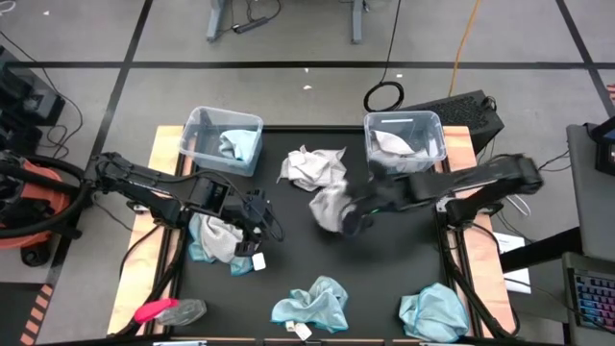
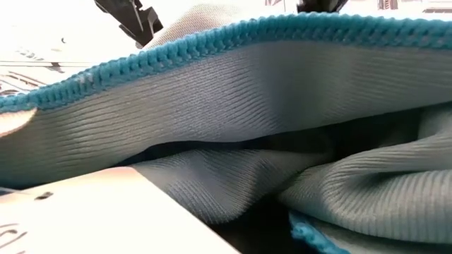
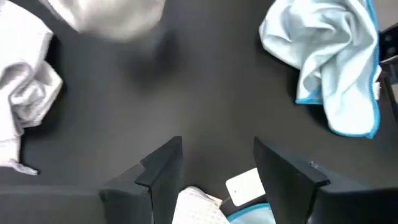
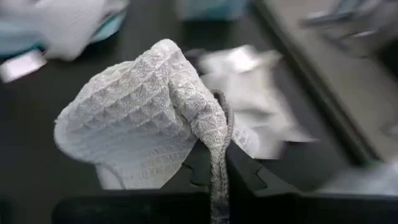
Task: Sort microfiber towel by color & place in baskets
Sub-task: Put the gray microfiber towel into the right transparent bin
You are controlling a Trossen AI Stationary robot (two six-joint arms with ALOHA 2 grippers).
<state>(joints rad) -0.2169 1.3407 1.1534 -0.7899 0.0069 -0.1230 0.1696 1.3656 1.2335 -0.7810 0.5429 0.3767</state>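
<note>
Because the right gripper [image 1: 348, 219] is clamped on a fold of a grey-white towel [image 4: 140, 112] over the middle of the counter [image 1: 288, 264], that cloth looks bound for the basket [image 1: 404, 141] at the far right corner, which already holds a pale one; the far left basket [image 1: 223, 137] holds teal. With its fingers apart, the left gripper [image 1: 258, 231] hangs over a mixed heap [image 1: 216, 238] near the left edge. Bare counter lies between them, while teal towels [image 1: 312, 306] crowd the near edge.
</note>
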